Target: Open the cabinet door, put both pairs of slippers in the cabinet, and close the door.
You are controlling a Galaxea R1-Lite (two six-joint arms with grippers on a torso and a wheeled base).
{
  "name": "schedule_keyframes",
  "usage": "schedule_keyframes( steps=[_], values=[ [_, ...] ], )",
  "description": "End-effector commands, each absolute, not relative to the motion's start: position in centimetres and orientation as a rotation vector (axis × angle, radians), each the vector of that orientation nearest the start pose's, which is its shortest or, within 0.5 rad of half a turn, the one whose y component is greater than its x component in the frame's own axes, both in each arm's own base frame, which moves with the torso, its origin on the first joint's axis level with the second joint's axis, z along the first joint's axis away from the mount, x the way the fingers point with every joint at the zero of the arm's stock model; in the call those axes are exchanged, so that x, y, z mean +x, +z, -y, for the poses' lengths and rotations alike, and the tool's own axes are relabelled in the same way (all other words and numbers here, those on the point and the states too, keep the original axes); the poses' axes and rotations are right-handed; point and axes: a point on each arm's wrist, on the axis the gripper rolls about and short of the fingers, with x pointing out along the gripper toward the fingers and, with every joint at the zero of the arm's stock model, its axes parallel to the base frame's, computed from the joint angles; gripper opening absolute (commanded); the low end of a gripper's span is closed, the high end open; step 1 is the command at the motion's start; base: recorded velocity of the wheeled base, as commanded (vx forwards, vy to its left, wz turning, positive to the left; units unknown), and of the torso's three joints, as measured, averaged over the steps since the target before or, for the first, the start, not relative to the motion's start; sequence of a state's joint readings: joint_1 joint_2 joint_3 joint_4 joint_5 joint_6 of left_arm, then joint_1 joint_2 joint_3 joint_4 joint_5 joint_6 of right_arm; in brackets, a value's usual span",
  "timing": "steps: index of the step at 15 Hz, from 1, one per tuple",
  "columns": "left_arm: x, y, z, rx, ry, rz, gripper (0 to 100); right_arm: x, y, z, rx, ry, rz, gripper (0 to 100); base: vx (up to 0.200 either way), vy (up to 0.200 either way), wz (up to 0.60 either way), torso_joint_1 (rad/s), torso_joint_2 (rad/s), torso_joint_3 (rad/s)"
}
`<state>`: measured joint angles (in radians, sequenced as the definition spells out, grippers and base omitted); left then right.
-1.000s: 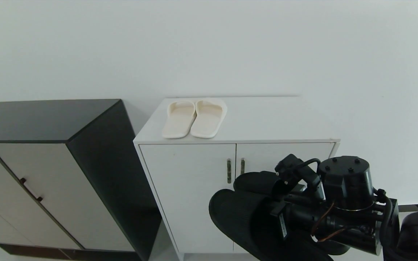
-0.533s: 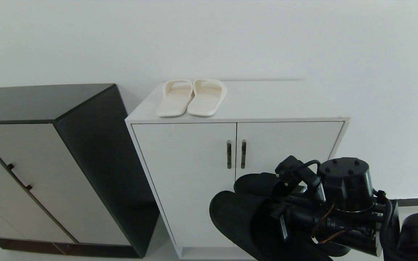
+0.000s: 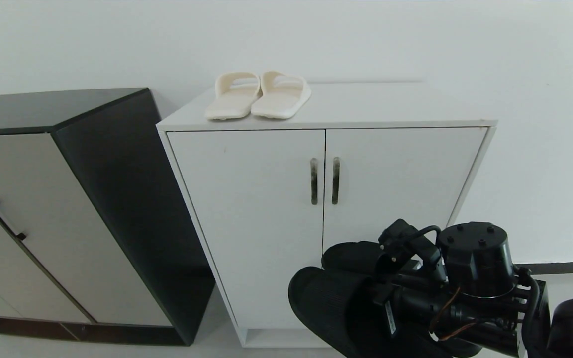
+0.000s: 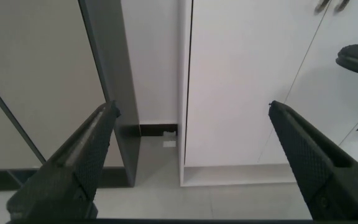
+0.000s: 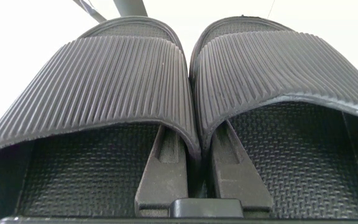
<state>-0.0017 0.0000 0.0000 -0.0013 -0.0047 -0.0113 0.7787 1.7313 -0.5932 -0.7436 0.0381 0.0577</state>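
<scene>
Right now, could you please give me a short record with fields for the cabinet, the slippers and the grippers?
cabinet: both doors shut
beige slippers: side by side on the cabinet's top
black slippers: held low before the cabinet
right gripper: shut on black slippers
left gripper: open, empty

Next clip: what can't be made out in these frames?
Cabinet inside: head view, both doors shut.
Right door, lower part: head view, behind the black slippers and right hand.
Black slippers' heels: head view, covered by that hand; right wrist view, cut by the edge.
Left hand, finger bases: left wrist view, cut by the edge.
</scene>
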Motion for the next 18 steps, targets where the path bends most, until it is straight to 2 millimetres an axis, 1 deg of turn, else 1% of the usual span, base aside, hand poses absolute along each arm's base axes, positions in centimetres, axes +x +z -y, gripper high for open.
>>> schedule_keyframes(
  steps=[1, 5, 9, 13, 16, 18],
  values=[
    [-2.28, 7.56, 0.01, -0.012, -0.006, 0.001, 100, 20.11, 12.82, -20.11, -0.097, 0.798, -0.406, 0, 0.0, 0.0, 0.0, -0.115, 0.46, 0.344],
    [-2.28, 7.56, 0.0, -0.015, -0.005, 0.001, 100, 20.13, 13.02, -20.13, -0.088, 0.799, -0.388, 0, 0.0, 0.0, 0.0, -0.085, 0.46, 0.356],
    [-2.28, 7.56, 0.0, -0.014, -0.005, 0.002, 100, 20.06, 12.81, -20.06, -0.091, 0.798, -0.395, 0, 0.0, 0.0, 0.0, -0.027, 0.4, 0.369],
    [-2.28, 7.56, 0.01, -0.014, -0.006, 0.001, 100, 20.08, 12.56, -20.08, -0.094, 0.798, -0.404, 0, 0.0, 0.0, 0.0, -0.001, 0.08, 0.071],
    [-2.27, 7.54, 0.02, -0.014, -0.012, -0.003, 100, 19.96, 12.42, -20.04, -0.093, 0.805, -0.398, 0, 0.2, 0.0, 0.0, -0.002, 0.01, 0.017],
    [-2.28, 7.56, 0.01, -0.015, -0.006, 0.001, 100, 19.84, 12.33, -20.04, -0.083, 0.811, -0.363, 0, 0.2, 0.0, 0.0, 0.0, 0.0, 0.005]
  ],
)
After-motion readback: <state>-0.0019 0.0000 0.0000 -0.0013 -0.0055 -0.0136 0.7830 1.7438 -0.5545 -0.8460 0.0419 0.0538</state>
